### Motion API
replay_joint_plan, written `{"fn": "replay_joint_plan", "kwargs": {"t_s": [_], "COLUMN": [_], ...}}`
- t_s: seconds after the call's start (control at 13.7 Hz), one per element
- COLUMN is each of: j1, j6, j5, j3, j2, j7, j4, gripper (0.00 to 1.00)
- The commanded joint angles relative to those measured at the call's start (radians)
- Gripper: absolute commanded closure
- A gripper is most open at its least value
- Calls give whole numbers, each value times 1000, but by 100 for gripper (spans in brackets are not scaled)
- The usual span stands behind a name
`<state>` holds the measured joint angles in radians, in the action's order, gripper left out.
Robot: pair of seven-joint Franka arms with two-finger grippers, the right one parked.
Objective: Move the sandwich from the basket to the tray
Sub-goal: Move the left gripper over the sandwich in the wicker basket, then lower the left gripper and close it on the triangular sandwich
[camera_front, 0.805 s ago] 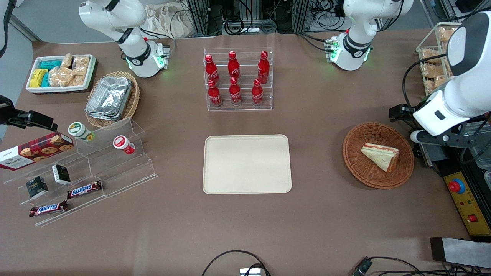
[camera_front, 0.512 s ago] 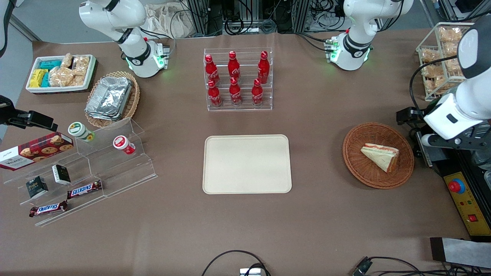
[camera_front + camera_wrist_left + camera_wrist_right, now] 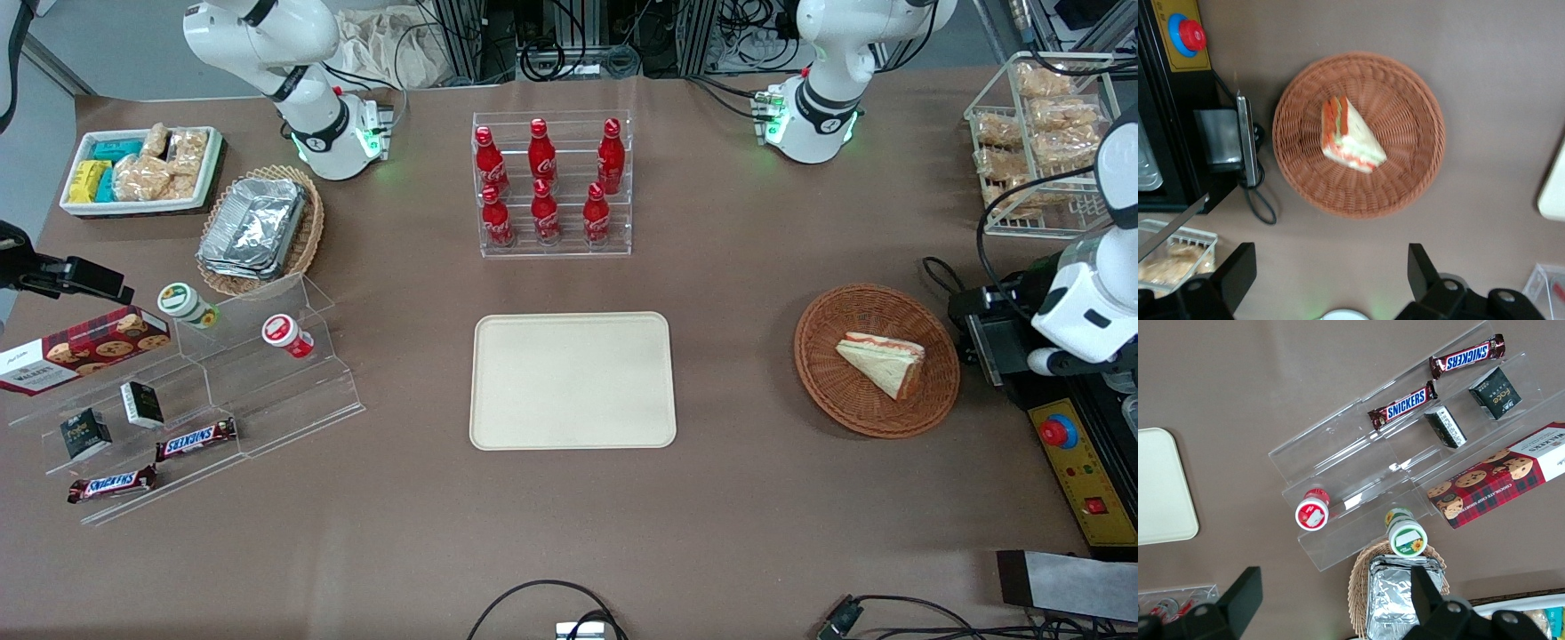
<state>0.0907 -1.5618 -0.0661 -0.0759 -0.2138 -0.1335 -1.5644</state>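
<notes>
We find the sandwich (image 3: pixel 881 362) lying in the basket (image 3: pixel 827 391), near the middle, untouched. In the wrist view it (image 3: pixel 1349 135) rests flat near the middle of the basket (image 3: pixel 1405 180), its orange-red and green filling edge showing.

The gripper (image 3: pixel 1328 270) is raised clear of the table, with both dark fingers (image 3: pixel 1238 270) spread wide apart and nothing between them. We record it as open and empty. The basket sits ahead of the fingertips, not between them, and nothing touches the sandwich. In the front view the working arm stands at its own end of the table, beside the basket, and we can make out the fingers there.

The tray (image 3: pixel 498 427) lies well apart from the gripper, toward the parked arm's end, past the basket. Only a pale corner of it (image 3: pixel 1553 193) enters the wrist view. Nothing lies on it.

A black unit with a red button (image 3: pixel 1058 432) sits just beside the gripper, close to the basket. A wire rack (image 3: pixel 978 133) of bagged snacks stands farther from the front camera than the gripper. Red bottles (image 3: pixel 544 182) in a clear stand sit farther from the front camera than the tray.
</notes>
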Motion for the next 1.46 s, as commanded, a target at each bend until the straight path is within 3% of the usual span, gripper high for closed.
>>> {"fn": "replay_joint_plan", "kwargs": {"t_s": [0.0,0.51,1.02,1.32,1.39], "j1": [33,38,38,35,35], "j6": [-209,-792,-869,-935,-937], "j5": [14,35,35,35,37], "j3": [-4,8,42,39,38], "j2": [77,39,-38,-105,-116], "j7": [-67,-299,-307,-402,-413], "j4": [-230,-606,-629,-620,-615], "gripper": [0,0,0,1,26]}}
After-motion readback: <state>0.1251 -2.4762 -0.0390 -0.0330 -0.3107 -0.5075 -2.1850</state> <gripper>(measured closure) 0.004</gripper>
